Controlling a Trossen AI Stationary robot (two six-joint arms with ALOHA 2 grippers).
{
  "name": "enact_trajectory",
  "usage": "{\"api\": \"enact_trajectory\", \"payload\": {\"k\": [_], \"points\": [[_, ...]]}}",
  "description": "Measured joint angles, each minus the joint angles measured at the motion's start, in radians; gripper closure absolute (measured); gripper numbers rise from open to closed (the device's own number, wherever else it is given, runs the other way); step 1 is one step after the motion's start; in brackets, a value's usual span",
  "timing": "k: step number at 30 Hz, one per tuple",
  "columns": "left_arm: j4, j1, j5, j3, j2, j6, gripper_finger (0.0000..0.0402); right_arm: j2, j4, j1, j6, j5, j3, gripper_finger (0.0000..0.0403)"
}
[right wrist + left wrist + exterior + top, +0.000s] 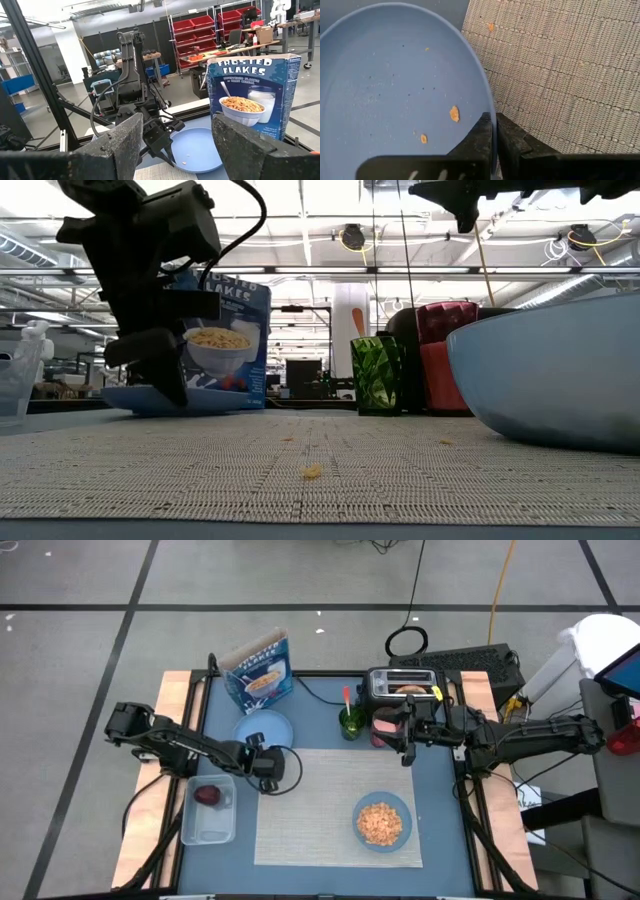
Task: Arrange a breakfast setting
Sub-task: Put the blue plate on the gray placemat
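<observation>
The mat (335, 805) lies flat on the blue surface (440, 830) with its long axis running left to right in the high view, its far long edge toward the toaster (403, 685). The bowl (382, 821), holding orange flakes, sits on the mat's near right part. The plate (263, 730) lies flat just off the mat's far left corner, with a few crumbs on it.

The left pincer (268, 770) is at the plate's near edge, beside the mat's corner. Its fingers (482, 137) are closed on the plate's rim, one on the top face and the other just outside the edge.

The red fruit (207, 796) lies in a clear tub (210, 810) left of the mat, well apart from the bowl. A cereal box (258, 670) stands behind the plate, front turned toward the mat. A green cup (352, 722) stands beyond the mat's far edge with an orange handle (347, 698) sticking up out of it, and a red container (385, 728) is just beside it. The toaster sits behind these with something tan in a slot.

The right pincer (408, 745) hangs over the surface between the red container and the mat's far edge, its jaws spread apart and holding nothing.
</observation>
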State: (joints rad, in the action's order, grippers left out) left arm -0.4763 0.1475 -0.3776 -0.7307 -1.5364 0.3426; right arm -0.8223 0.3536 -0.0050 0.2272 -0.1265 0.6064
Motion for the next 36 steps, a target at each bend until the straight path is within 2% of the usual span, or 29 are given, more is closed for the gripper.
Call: {"api": "enact_trajectory", "payload": {"k": [8,13,20,27,36], "points": [[0.000,0.043,0.017,-0.043,0.000,-0.002,0.0390,0.000,0.000,0.000,0.000,0.000,0.000,0.0177],[0.027,0.079,0.090,-0.113,0.000,-0.019,0.0390,0.000,-0.001,0.000,0.000,0.000,0.000,0.0177],[0.261,0.177,0.171,-0.138,0.000,0.038,0.0390,0.000,-0.001,0.000,0.000,0.000,0.000,0.0177],[0.460,0.319,0.181,-0.138,0.000,0.059,0.0390,0.000,-0.001,0.000,0.000,0.000,0.000,0.0177],[0.450,0.414,0.179,-0.139,0.000,0.112,0.0373,0.000,-0.001,0.000,0.000,0.000,0.000,0.0177]]}}
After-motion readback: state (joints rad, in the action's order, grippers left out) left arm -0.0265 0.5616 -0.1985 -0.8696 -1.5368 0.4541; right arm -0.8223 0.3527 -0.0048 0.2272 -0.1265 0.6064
